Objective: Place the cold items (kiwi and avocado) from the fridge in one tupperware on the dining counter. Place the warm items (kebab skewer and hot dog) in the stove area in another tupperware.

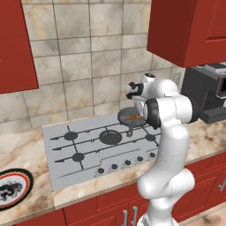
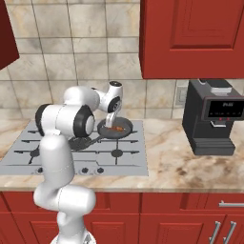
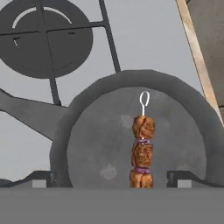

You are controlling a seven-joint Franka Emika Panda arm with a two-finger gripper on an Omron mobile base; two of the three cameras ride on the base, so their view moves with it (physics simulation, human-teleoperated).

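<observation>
A kebab skewer point(image 3: 142, 151) with brown meat chunks and a metal loop lies in a dark grey pan point(image 3: 100, 144) on the stove point(image 1: 84, 141). My gripper point(image 3: 111, 179) hangs straight above the pan, open, its fingertips point(image 3: 43, 178) spread wide to either side of the skewer's lower end and holding nothing. From the base views the gripper point(image 2: 112, 119) points down over the pan point(image 2: 127, 125) at the stove's back right burner, and the skewer point(image 1: 132, 118) shows as a small orange streak. Kiwi, avocado, hot dog and tupperware are out of view.
A black coffee machine point(image 2: 212, 116) stands on the counter right of the stove point(image 2: 119, 157). A patterned plate point(image 1: 11, 187) sits at the counter's left front. Red wall cabinets point(image 2: 190, 38) hang above. The pan's handle point(image 3: 26, 109) reaches toward the stove's middle.
</observation>
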